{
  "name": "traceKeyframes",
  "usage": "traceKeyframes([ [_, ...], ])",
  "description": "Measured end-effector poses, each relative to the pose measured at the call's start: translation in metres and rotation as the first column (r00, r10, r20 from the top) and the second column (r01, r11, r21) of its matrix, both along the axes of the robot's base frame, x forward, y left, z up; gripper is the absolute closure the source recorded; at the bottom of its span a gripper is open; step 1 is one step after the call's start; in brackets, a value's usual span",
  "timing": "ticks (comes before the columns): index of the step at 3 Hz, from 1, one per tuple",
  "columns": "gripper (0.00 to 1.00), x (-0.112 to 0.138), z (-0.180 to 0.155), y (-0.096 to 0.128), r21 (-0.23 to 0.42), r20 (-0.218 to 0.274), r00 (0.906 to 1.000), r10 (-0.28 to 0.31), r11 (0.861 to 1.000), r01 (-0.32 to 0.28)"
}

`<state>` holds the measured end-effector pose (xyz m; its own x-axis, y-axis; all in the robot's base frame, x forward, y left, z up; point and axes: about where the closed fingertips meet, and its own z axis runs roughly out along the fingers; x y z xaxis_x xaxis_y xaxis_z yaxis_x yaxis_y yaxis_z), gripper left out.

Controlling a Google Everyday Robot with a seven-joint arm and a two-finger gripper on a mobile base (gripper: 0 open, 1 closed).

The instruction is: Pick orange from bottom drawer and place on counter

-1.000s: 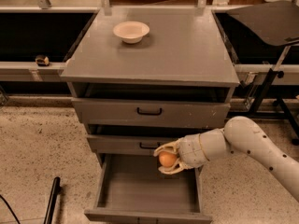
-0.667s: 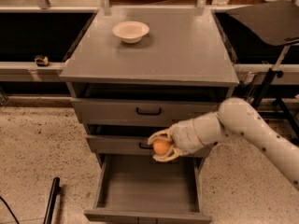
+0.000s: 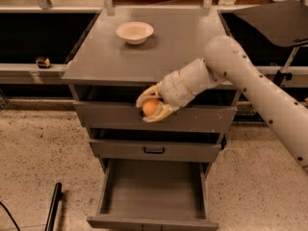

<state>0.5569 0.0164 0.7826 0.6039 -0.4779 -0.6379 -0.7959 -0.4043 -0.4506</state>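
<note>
My gripper (image 3: 150, 107) is shut on the orange (image 3: 149, 107), a small round orange fruit held between the pale fingers. It hangs in front of the top drawer's face, just below the front edge of the counter (image 3: 115, 61). The white arm reaches in from the right. The bottom drawer (image 3: 152, 191) is pulled open below, a plain grey box with nothing visible inside.
A cream bowl (image 3: 134, 32) stands on the counter toward the back. The middle drawer (image 3: 154, 149) with a black handle is closed. A black pole (image 3: 53, 207) lies on the speckled floor at the lower left. A dark tray stand (image 3: 276, 20) is at the right.
The gripper has risen with the orange from just above the bottom drawer, past the middle drawer, to the top drawer's front near the counter edge.
</note>
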Motion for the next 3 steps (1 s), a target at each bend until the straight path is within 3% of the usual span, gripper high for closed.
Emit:
traceKeyframes([
  [1,1.00,0.046,0.036,-0.003,0.083,-0.030,0.9929,-0.115,0.990,0.117],
  [2,1.00,0.091,0.078,-0.012,0.209,-0.014,0.9753,-0.221,0.953,0.219],
  [3,1.00,0.091,0.078,-0.012,0.209,-0.014,0.9753,-0.221,0.953,0.219],
])
